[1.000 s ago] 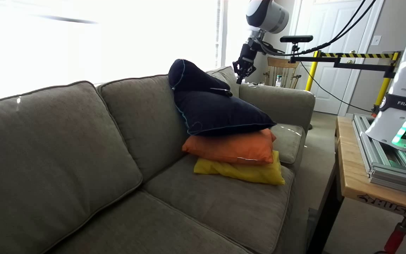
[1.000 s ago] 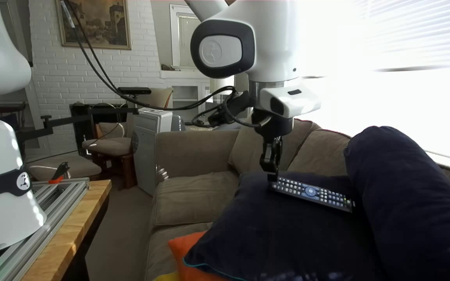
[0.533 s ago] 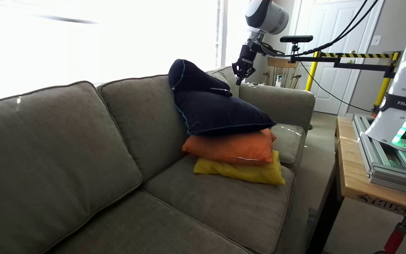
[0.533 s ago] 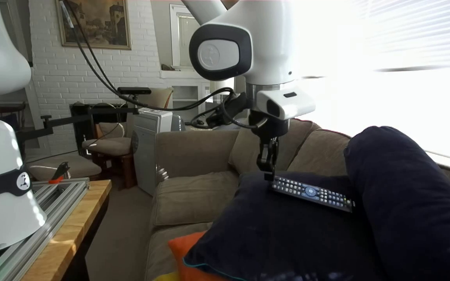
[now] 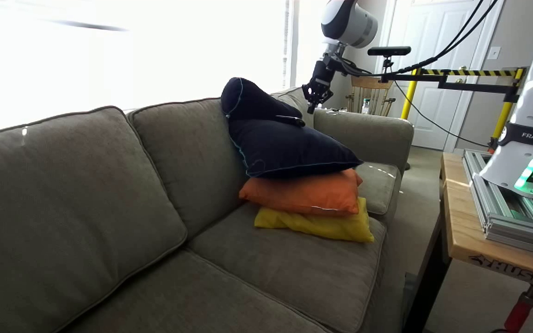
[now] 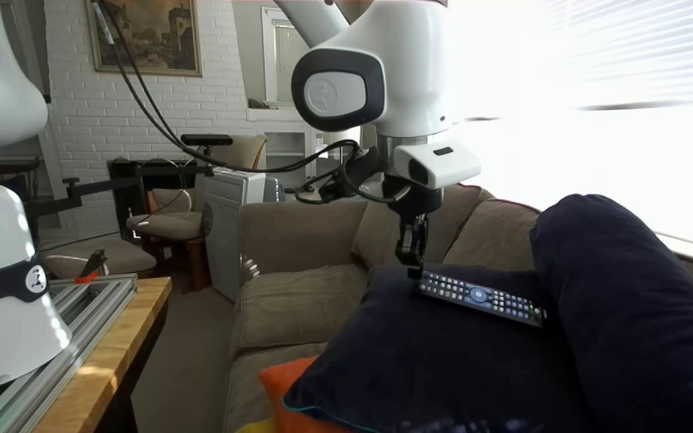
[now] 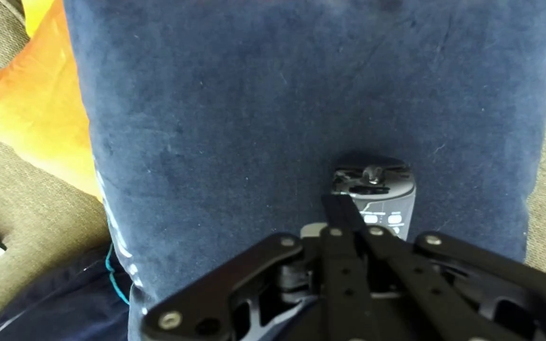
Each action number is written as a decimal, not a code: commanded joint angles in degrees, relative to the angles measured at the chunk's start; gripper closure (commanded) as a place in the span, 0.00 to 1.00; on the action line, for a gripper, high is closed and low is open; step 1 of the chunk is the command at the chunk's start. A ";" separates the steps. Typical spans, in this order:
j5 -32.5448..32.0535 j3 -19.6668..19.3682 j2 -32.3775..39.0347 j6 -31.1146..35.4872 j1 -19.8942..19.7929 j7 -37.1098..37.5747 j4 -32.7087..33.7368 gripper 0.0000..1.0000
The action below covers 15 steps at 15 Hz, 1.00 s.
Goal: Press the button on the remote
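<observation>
The long dark remote (image 6: 479, 296) lies face up on the dark blue pillow (image 6: 455, 361). It looks thin and dark in an exterior view (image 5: 290, 120). My gripper (image 6: 415, 273) points down at the remote's far-left end, its fingertips together with nothing seen between them. In an exterior view the gripper (image 5: 311, 110) is a little above and to the right of the remote. In the wrist view the gripper (image 7: 339, 201) overlaps the side of the remote's glossy end (image 7: 384, 189); the fingers hide most of its buttons. Whether the fingertips touch the remote I cannot tell.
A rolled dark blue cushion (image 6: 617, 300) stands beside the remote. An orange pillow (image 5: 303, 192) and a yellow pillow (image 5: 322, 225) lie under the blue one on the sofa (image 5: 266, 273). The sofa arm (image 5: 363, 132) and a wooden bench (image 5: 456, 199) are nearby.
The arm has come down slightly. The gripper tip has shifted a little to the left in both exterior views. The remote and pillows have not moved.
</observation>
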 commanded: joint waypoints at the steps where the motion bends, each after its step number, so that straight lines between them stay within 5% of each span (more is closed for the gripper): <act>1: 2.00 0.35 1.42 2.37 0.03 -1.20 0.12 1.00; 15: 5.63 2.78 4.89 4.35 -0.70 -2.00 3.19 1.00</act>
